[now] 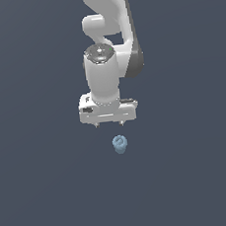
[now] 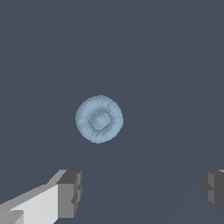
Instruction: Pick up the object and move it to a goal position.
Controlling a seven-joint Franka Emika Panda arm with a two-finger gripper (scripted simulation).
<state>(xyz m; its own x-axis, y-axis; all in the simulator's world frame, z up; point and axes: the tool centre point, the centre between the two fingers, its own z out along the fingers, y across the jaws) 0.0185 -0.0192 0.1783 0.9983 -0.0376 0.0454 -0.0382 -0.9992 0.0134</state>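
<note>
The object (image 1: 119,144) is a small pale-blue knobbly item on the dark grey floor, just below and slightly to the exterior view's right of my white gripper (image 1: 109,124). In the wrist view the object (image 2: 99,118) appears end-on as a round blue disc with a raised centre. My gripper (image 2: 140,190) is open, its two dark fingertips (image 2: 70,192) wide apart with nothing between them. The object lies ahead of the gap between the fingers, not inside it. The gripper hangs above the floor, pointing down.
The white arm (image 1: 110,31) rises behind the gripper toward the top of the exterior view. The floor (image 1: 43,182) is a flat, uniform dark grey surface with nothing else showing on it.
</note>
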